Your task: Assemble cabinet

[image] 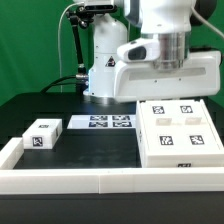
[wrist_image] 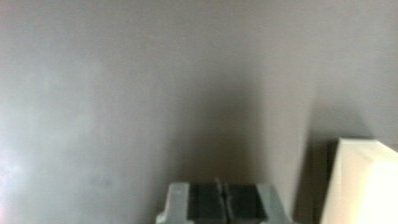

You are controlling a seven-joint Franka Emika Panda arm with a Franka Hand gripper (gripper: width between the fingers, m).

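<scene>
On the black table (image: pixel 90 155), cabinet (image: pixel 180 132): a large white box toward the exterior view's right. Its broad top face carries several black-and-white square tags, and one more small tag shows on its front face.
Small white block (image: pixel 42 135): well apart from the cabinet, across the table on the exterior view's left. It stands alone, with one tag on the face turned to the camera.
Marker board (image: pixel 105 122): flat on the table between the block and the cabinet, level with the cabinet's rear part. Its near end is just beside the cabinet's edge; whether the two touch cannot be told.
Border rail (image: pixel 100 185): a low white rail running just in front of the cabinet and on past it. It turns back along the side far from the cabinet.
Arm (image: pixel 150 62): white, rising behind the cabinet, with its wrist above the cabinet's rear part.
Gripper (wrist_image: pixel 217 203): seen only in the wrist view. Its grey fingers (wrist_image: pixel 187 205) are pressed together with only a thin dark seam between them and nothing pinched.
Pale slab (wrist_image: pixel 368 180): a blurred white edge beside the gripper against a plain grey surface. Whether it belongs to the cabinet cannot be told.
Green backdrop (image: pixel 30 40): hangs behind the cabinet and arm.
</scene>
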